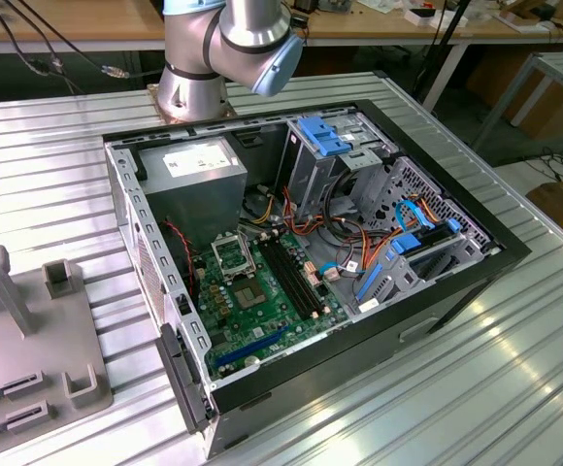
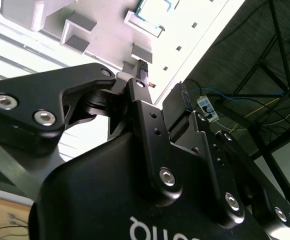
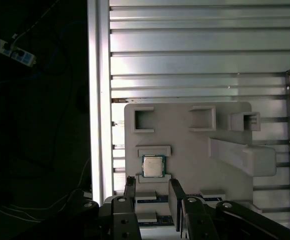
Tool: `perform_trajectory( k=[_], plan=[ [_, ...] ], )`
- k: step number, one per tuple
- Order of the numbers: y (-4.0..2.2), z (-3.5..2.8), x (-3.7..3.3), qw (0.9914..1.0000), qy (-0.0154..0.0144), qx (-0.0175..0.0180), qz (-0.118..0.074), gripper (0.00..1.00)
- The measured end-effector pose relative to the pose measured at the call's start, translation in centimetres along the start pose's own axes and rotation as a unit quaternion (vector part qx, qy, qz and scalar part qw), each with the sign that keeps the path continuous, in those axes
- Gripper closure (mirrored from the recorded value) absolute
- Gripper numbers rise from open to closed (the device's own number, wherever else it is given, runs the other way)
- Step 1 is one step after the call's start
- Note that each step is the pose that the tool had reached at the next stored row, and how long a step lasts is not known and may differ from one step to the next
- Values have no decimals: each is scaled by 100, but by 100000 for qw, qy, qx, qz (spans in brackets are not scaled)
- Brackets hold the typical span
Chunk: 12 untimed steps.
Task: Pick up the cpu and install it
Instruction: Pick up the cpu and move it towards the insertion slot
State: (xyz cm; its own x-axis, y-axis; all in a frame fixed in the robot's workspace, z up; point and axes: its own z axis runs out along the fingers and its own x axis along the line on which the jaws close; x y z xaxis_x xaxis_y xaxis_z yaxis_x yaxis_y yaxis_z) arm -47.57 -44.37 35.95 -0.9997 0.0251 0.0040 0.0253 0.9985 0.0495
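Hovering over the grey tray (image 3: 185,150), the gripper (image 3: 152,183) is partly open and holds nothing. Its two fingers (image 3: 175,200) stand to either side of the line toward the cpu (image 3: 153,166), apart from it. The cpu lies flat in a shallow seat between two low lips, near the tray edge that runs along the edge of the table (image 1: 456,388).

Judged from this, the task is at its start: the pick is not yet made, and both the carrying and the installing are left to do.

The exterior view supplies the destination. It shows the open computer case (image 1: 514,248) in the middle of the table, its motherboard (image 1: 262,311), and the socket (image 1: 231,254). The socket is a black frame round a dull grey centre, near the board's corner by the power-supply box (image 1: 194,170), and appears unfilled. The same view gives the arm's base (image 1: 192,92) at the table edge beyond the case.

The second wrist view gives the fingers from behind, with a clear gap between them and no part gripped.
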Motion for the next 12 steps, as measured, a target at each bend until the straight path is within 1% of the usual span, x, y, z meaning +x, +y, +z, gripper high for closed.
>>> perform_trajectory(
  k=[9, 12],
  plan=[
    [0, 3, 0, 100000, 1, 0, 0, 60],
    [-1, 8, 0, 100000, -39, -6, -1, 60]
  ],
)
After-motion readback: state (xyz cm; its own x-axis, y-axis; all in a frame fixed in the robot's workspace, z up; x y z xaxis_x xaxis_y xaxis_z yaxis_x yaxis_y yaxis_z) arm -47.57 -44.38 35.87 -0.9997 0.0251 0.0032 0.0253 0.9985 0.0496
